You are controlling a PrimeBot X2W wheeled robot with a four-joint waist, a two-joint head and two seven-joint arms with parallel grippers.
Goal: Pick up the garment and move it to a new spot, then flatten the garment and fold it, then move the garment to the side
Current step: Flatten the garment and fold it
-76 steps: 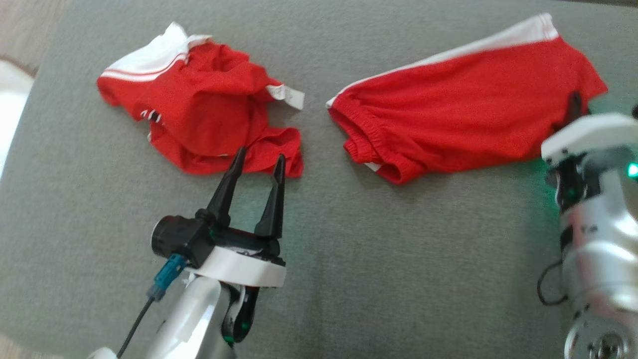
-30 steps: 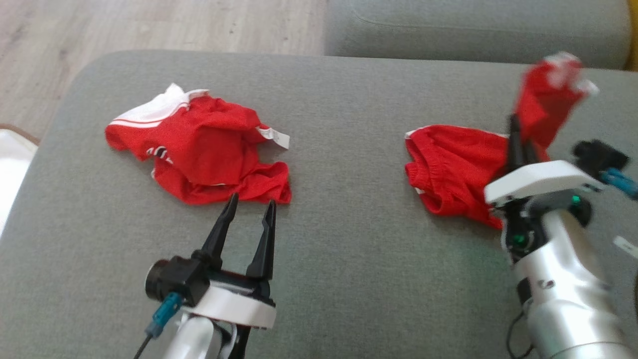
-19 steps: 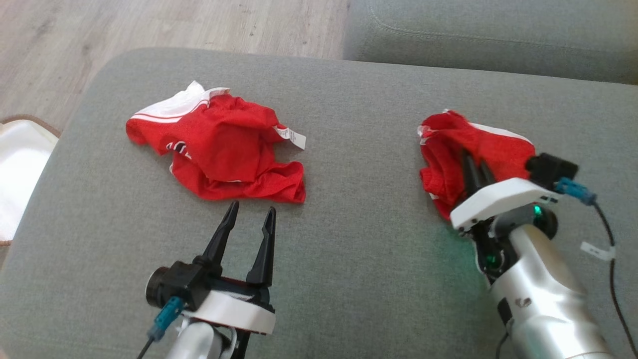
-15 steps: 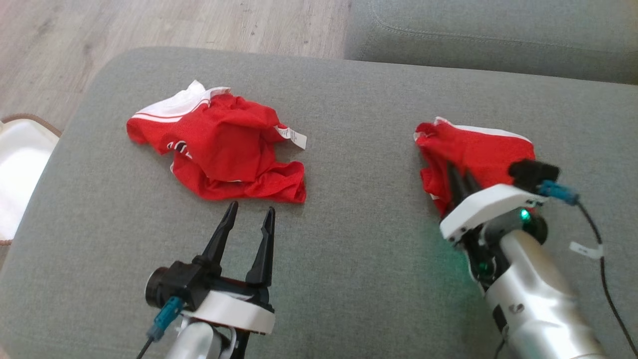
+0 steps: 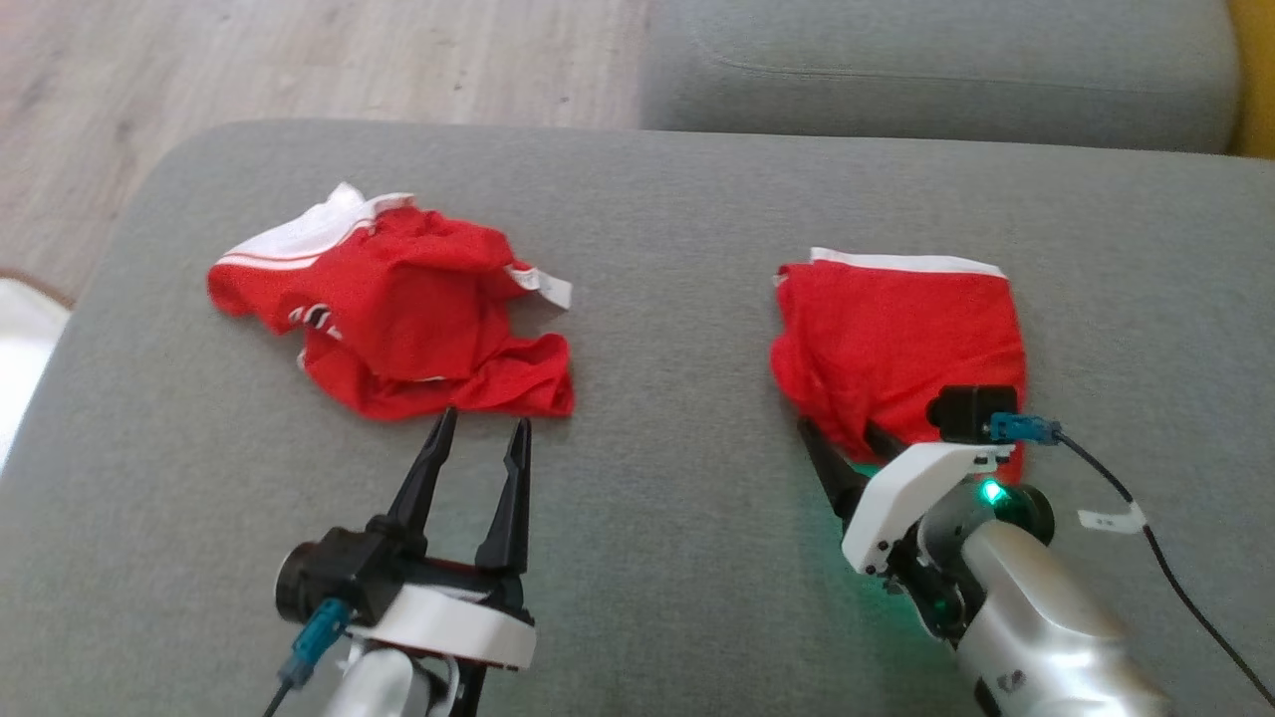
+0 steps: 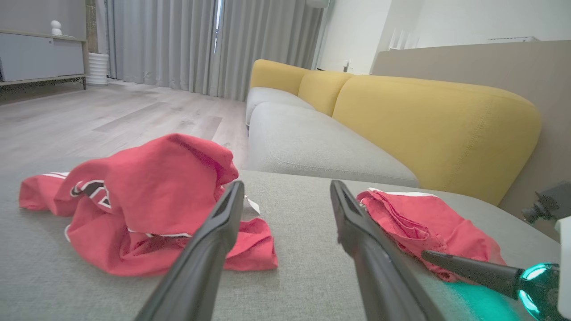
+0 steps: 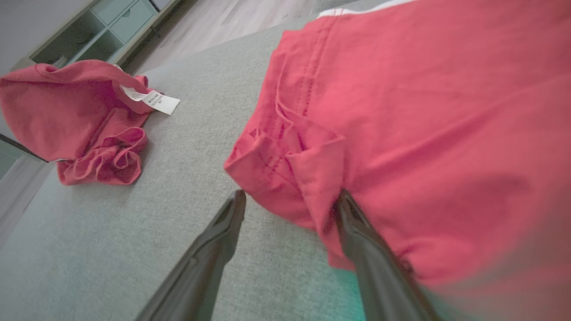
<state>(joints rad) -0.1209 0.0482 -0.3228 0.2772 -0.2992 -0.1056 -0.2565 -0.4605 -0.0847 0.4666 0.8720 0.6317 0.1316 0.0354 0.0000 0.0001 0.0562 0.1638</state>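
The garment, red with a white stripe along its far edge, lies folded into a compact rectangle on the right of the grey cushion. It also shows in the right wrist view and the left wrist view. My right gripper stands open at the garment's near left corner; in its own view the right finger touches the cloth, whose edge lies loose between the fingers. My left gripper is open and empty, just short of a second, crumpled red garment on the left.
A further grey seat cushion lies beyond, with yellow backrests to the right. Wooden floor runs past the cushion's far left edge, and a white rug corner sits at the left. A black cable trails from my right wrist.
My right gripper carried the lifted half of the garment over and down onto the rest, opened, and drew back to its near edge. The left arm moved a little. The camera shifted.
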